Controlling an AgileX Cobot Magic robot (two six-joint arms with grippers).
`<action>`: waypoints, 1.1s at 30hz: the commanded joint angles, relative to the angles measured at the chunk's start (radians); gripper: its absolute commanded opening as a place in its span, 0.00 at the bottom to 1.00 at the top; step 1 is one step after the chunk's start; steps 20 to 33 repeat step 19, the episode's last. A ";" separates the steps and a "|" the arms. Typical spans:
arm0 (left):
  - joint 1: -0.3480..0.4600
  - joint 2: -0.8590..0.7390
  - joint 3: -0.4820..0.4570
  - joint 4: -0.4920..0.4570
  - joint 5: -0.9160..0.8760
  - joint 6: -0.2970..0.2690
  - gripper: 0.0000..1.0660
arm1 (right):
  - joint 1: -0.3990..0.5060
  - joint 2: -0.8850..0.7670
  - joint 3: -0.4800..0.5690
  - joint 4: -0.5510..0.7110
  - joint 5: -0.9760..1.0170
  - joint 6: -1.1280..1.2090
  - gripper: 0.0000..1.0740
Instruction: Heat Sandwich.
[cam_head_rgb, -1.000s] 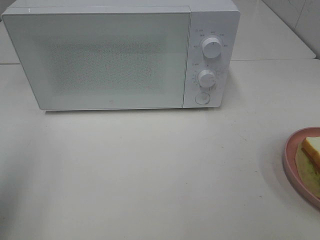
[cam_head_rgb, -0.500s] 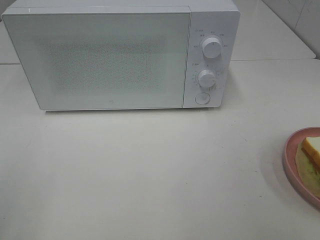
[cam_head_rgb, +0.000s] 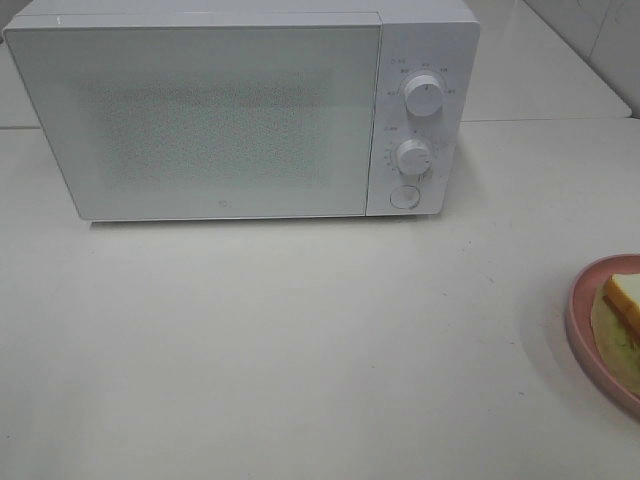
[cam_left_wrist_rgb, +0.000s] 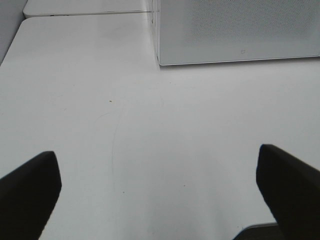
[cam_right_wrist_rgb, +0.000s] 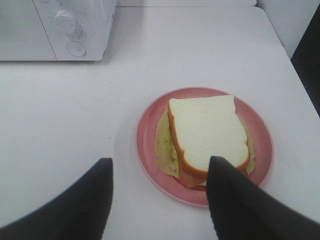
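The sandwich (cam_right_wrist_rgb: 207, 132) sits on a pink plate (cam_right_wrist_rgb: 150, 145) at the overhead frame's right edge. The closed microwave (cam_head_rgb: 200, 120) fills the upper left. The left gripper (cam_left_wrist_rgb: 160, 187) stands spread and the right gripper (cam_right_wrist_rgb: 160, 192) part open, both holding nothing.

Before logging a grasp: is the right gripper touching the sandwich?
No. In the right wrist view one finger overlaps the sandwich on the pink plate, but the gripper is well above it.

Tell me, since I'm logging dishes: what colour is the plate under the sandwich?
Pink plate; clearest in the right wrist view.
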 joint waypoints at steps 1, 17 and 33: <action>0.002 -0.022 0.002 -0.011 -0.011 -0.002 0.94 | -0.004 -0.023 0.002 0.000 -0.004 -0.002 0.52; 0.002 -0.024 0.002 -0.012 -0.011 -0.003 0.94 | -0.003 -0.022 0.002 0.000 -0.004 -0.002 0.52; 0.002 -0.024 0.002 -0.012 -0.011 -0.003 0.94 | -0.003 -0.022 0.002 0.000 -0.004 -0.002 0.52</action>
